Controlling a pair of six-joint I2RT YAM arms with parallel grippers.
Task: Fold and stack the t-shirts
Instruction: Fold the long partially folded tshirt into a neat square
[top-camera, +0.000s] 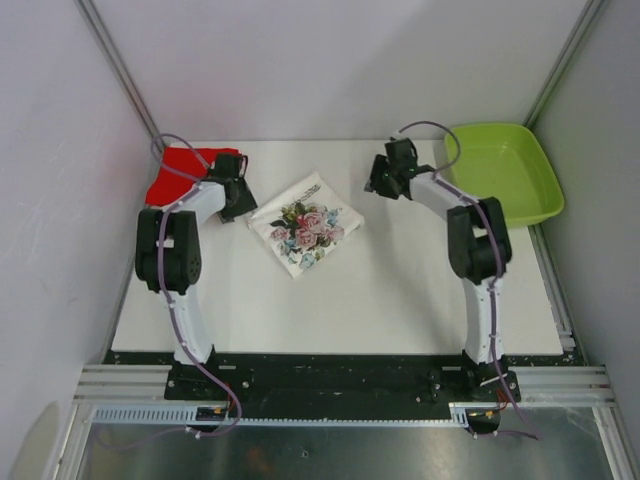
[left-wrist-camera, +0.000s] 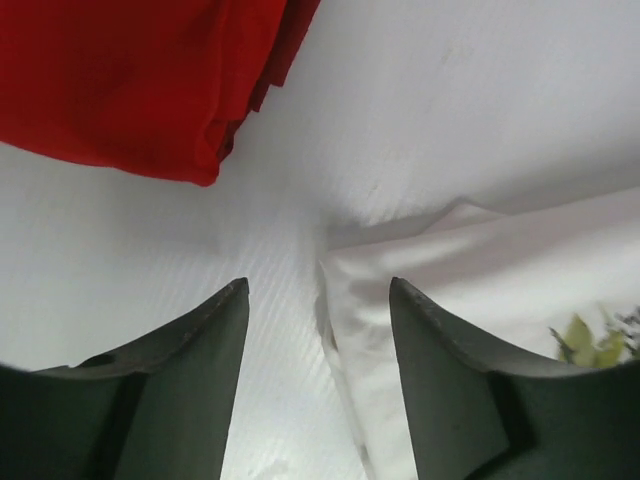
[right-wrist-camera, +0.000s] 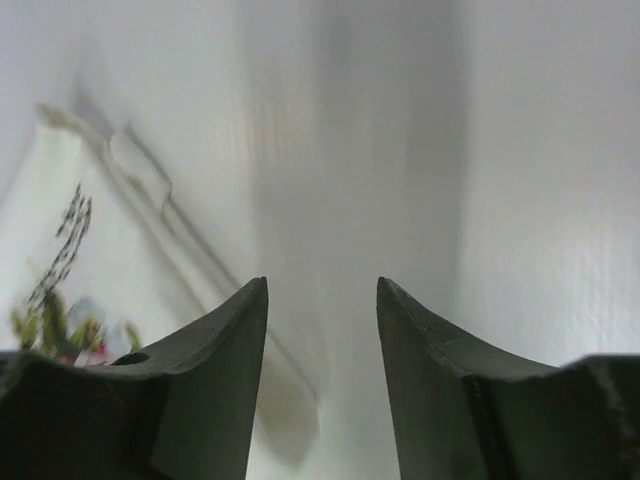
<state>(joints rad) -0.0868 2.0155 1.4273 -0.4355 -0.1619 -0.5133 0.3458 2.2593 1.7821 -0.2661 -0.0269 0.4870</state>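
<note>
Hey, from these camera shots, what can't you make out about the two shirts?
Red shirt: in the top view the left arm hides its right side; in the left wrist view the top edge cuts it off.
White shirt: in the left wrist view the right edge and an end effector finger hide most of the print; in the right wrist view it is blurred.

Soft matt cloth: red t-shirt (left-wrist-camera: 130, 80) and white printed t-shirt (top-camera: 305, 228). Lime tray (top-camera: 500, 175) is glossy smooth plastic. The table (left-wrist-camera: 150, 250) is smooth white, with a slight sheen.
</note>
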